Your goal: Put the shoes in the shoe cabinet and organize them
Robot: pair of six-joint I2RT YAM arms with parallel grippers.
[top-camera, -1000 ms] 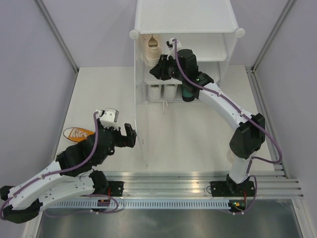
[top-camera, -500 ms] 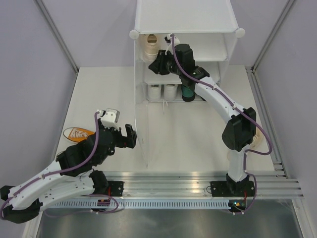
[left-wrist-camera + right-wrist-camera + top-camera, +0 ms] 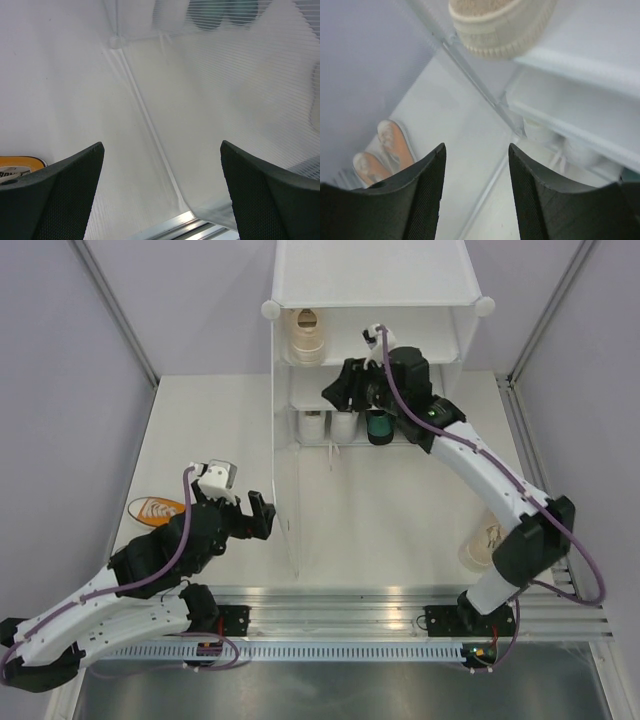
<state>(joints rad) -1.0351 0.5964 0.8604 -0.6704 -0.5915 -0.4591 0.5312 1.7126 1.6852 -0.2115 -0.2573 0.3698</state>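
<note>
Cream canvas marks my reference: one cream sneaker (image 3: 305,332) rests on an upper tier, at the upper left of the shoe cabinet (image 3: 370,270). It is up and left of my right gripper (image 3: 476,150), whose jaws stand partly apart with nothing between them. A second cream sneaker (image 3: 487,540) lies on the table at the lower right of the overhead view. My right arm half hides it, so I cannot read its long axis. I judge that one mine to fetch. My left gripper (image 3: 162,150), spread wide and empty, hovers nearer the orange sneaker (image 3: 155,508), which lies crosswise at mid left.
</note>
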